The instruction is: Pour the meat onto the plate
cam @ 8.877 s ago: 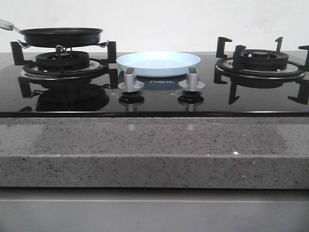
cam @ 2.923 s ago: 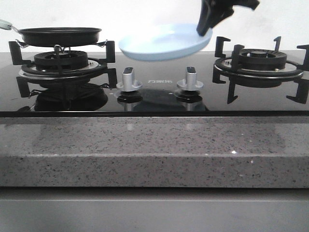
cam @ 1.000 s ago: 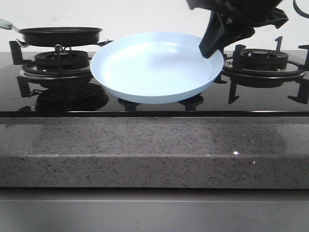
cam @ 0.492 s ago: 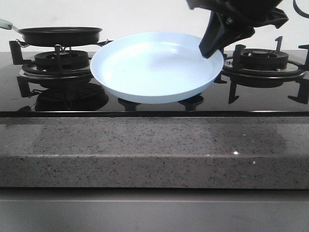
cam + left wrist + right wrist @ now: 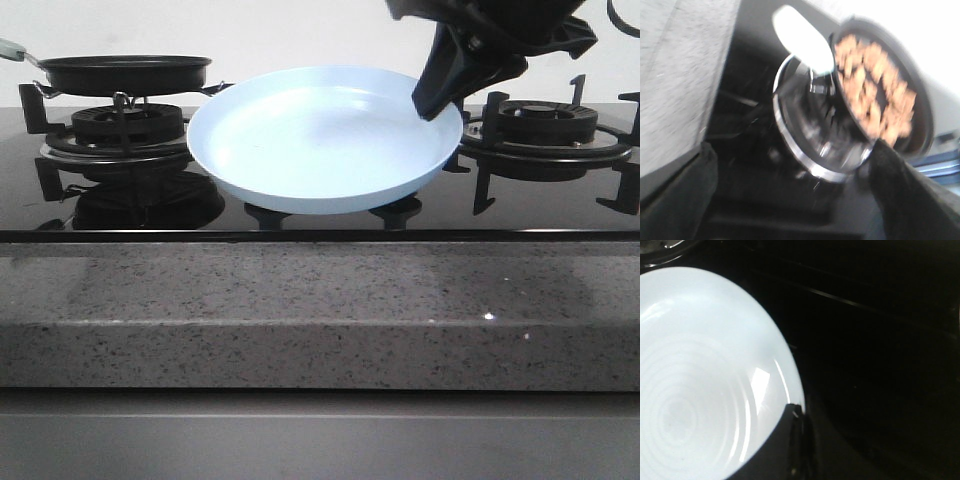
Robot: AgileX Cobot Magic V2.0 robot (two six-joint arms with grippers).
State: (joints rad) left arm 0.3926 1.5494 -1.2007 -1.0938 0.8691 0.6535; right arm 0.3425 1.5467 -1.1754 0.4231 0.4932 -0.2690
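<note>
Pale-blue round shallow plate (image 5: 320, 140), tilted, held aloft.
Right gripper (image 5: 437, 100) clamps its rim at 2 o'clock; left gripper's state unclear; orange-brown meat pieces (image 5: 875, 95) in black pan (image 5: 125, 73).

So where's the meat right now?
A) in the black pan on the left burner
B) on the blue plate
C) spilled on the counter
A: the left wrist view shows the meat lying in the black pan, while the plate held by the right gripper is bare.

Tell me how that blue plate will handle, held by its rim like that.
The plate looks rigid, keeping its shape though the right end effector pinches only one edge. Its glossy surface suggests it could slip. Held off-centre and tilted, it may sag once meat lands.
</note>
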